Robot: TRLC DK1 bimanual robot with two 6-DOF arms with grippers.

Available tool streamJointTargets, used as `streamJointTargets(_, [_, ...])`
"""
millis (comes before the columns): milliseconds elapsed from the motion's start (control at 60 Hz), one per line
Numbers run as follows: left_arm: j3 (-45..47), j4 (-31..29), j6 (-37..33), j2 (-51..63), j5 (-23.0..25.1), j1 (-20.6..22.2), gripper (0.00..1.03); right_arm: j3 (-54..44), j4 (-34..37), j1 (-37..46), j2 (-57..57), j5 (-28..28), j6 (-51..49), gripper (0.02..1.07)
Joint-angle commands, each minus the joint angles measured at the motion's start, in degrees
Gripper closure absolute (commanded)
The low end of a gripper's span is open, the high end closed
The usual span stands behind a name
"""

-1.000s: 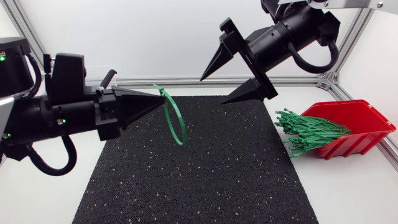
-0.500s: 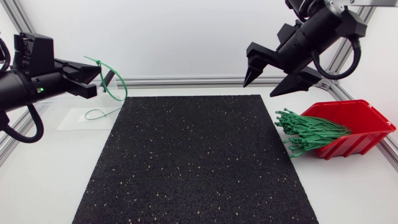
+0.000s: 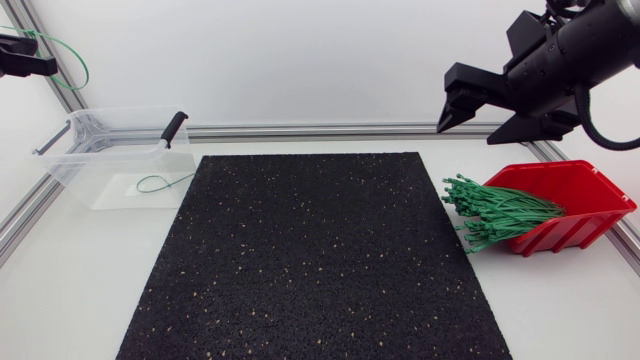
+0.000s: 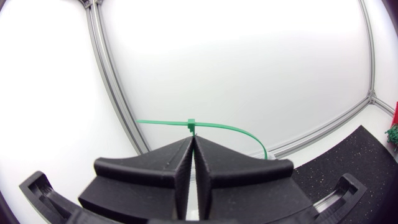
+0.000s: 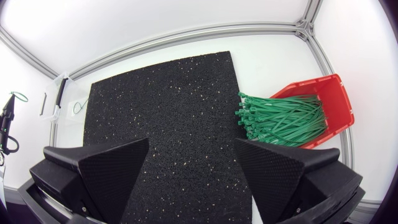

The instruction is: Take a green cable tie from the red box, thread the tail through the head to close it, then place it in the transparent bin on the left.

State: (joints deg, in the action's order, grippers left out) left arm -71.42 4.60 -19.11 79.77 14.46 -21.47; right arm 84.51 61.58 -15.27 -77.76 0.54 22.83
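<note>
My left gripper (image 3: 45,66) is at the far left, high above the transparent bin (image 3: 75,168), and only its tip shows in the head view. It is shut on a closed green cable tie (image 3: 72,58). In the left wrist view the tie's loop (image 4: 230,128) sticks out just past the pressed-together fingertips of the left gripper (image 4: 193,139). Another looped tie (image 3: 160,183) lies inside the bin. My right gripper (image 3: 465,134) hangs open and empty above the back right of the mat, near the red box (image 3: 585,185) of green ties (image 3: 500,212).
A black speckled mat (image 3: 320,260) covers the middle of the table. The bin has a black-handled clip (image 3: 174,127) on its right rim. The bundle of ties spills over the red box's left side onto the table. In the right wrist view the red box (image 5: 336,93) is ahead of the gripper.
My left arm has swung left and upward with the looped tie, from over the mat to beyond the bin. My right arm has drawn back to the right, and its fingers have spread slightly wider.
</note>
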Motion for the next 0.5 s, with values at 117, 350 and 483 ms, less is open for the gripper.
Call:
streamJointTargets(117, [-4.61,1.64,-3.3,8.3,-2.24,-1.9,1.0,-3.56,1.26,-0.47,4.28,-1.59,-0.77,0.07])
streamJointTargets(350, [-13.31,-5.57,-3.3,17.18,-5.14,-0.94,0.99,-5.67,2.4,-1.26,6.65,-2.03,-0.68,0.07])
streamJointTargets(483, [-17.88,-11.9,-3.03,19.73,-5.32,-0.06,0.88,-6.64,2.67,-2.14,7.71,-2.73,-0.59,0.07])
